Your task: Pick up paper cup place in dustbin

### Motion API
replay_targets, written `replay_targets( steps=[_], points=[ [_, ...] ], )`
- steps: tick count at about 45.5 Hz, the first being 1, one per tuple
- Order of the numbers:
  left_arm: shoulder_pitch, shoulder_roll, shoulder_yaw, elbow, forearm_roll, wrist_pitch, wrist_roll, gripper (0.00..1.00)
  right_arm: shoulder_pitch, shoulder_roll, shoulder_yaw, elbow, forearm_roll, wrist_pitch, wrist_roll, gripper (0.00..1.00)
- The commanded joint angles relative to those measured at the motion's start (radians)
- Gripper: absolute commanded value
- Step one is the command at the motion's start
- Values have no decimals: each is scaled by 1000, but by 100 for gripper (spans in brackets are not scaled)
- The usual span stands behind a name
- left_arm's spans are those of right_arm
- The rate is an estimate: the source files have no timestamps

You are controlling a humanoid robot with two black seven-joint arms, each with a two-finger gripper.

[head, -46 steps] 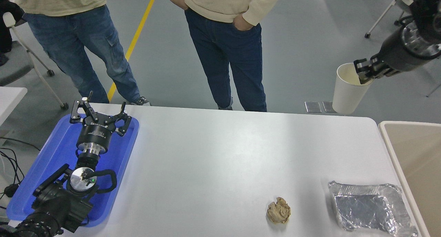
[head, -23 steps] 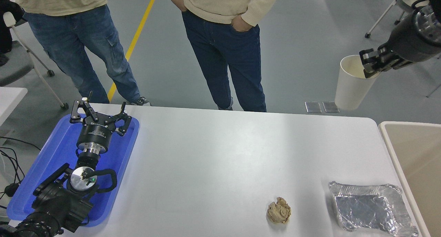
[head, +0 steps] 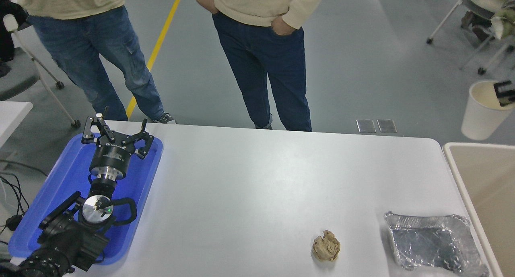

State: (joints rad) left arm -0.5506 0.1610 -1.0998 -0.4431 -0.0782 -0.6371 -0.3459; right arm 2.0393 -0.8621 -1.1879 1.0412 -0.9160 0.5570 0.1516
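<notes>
The white paper cup (head: 479,115) hangs upright in the air at the right edge, just beyond the far rim of the beige dustbin (head: 454,161). My right gripper (head: 503,94) is shut on the cup's rim at its right side; only its black fingertips show, and the arm is out of the picture. The left gripper (head: 117,132) rests open over the blue tray (head: 64,176) at the lower left, parked.
A crumpled brown paper ball (head: 326,247) and a crinkled foil tray (head: 434,242) lie on the white table (head: 257,180) near its front right. Two people (head: 261,47) stand at the far side. Chairs stand at the top corners.
My right gripper has carried the cup to the right and slightly down, toward the dustbin; most of the arm has left the picture. The left arm has not moved.
</notes>
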Motion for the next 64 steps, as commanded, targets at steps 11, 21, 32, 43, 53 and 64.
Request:
replay_targets(
  steps=[11, 21, 32, 43, 53, 64],
  points=[
    [0, 0, 0, 0, 0, -1, -1, 100, -634, -144, 439, -429, -138, -150, 100, 0],
    [0, 0, 0, 0, 0, -1, -1, 100, -884, -80, 617, -570, -123, -271, 100, 0],
    [0, 0, 0, 0, 0, -1, -1, 100, -1117, 75, 649, -731, 69, -385, 98, 0],
    [0, 0, 0, 1, 0, -1, -1, 100, -1261, 216, 649, -886, 210, -437, 94, 0],
    [0, 0, 0, 0, 0, -1, 1, 100, -1340, 262, 649, -902, 324, -508, 86, 0],
    [0, 0, 0, 1, 0, -1, -1, 100, -1386, 275, 651, -919, 385, -519, 86, 0]
  ],
)
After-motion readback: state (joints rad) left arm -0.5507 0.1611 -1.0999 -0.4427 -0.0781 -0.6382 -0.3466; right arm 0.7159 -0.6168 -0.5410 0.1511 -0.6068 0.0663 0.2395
